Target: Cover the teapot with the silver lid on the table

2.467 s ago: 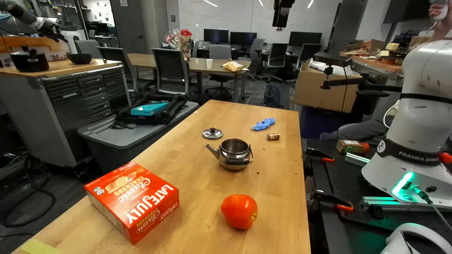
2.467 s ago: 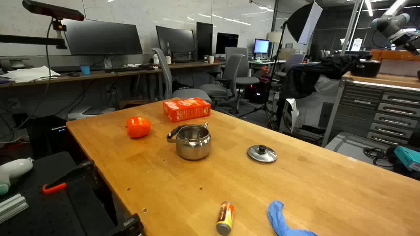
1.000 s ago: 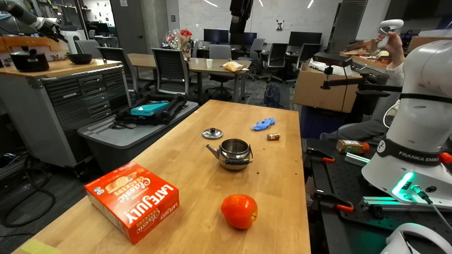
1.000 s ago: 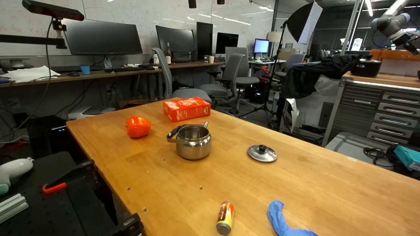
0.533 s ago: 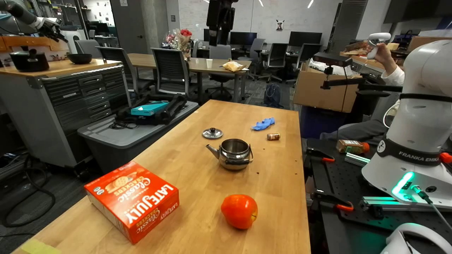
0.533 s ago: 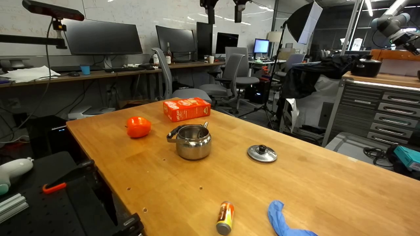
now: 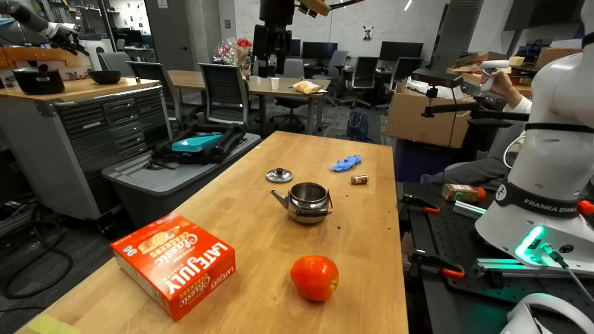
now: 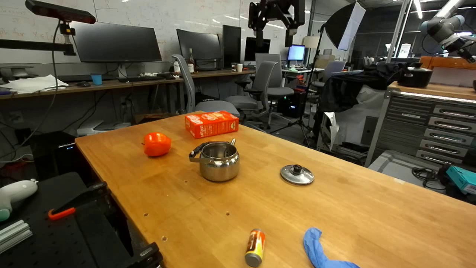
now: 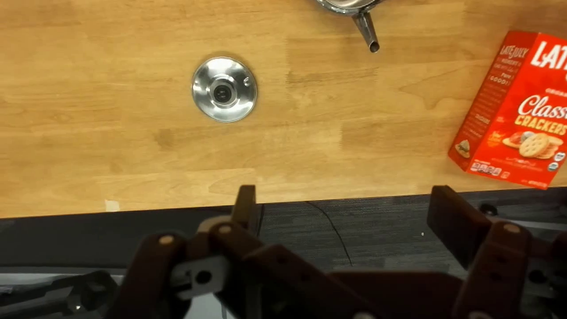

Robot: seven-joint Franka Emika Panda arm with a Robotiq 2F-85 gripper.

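Observation:
The silver teapot [image 7: 306, 212] stands upright and uncovered on the light wooden table [image 7: 253, 260]. It also shows in an exterior view [image 8: 220, 169]; only its spout [image 9: 366, 30] and part of its rim show in the wrist view. The silver lid [image 8: 296, 175] lies flat, dark knob up, apart from the teapot. The lid also shows in an exterior view [image 7: 279, 176] and in the wrist view [image 9: 225, 90]. My gripper [image 8: 274, 42] points down, open and empty, high above the table. In the wrist view the gripper [image 9: 344, 190] has its fingertips wide apart over the table's edge.
A red cracker box [image 7: 174, 264] and a red-orange ball [image 7: 314, 278] stand on the table. A small can [image 8: 255, 247] and a blue glove [image 8: 323, 253] lie beyond the teapot. A grey bin [image 7: 185, 178] stands beside the table's long edge.
My gripper has moved left and down in an exterior view. It came in from the top of an exterior view and moved right and down there. The teapot and lid have not moved.

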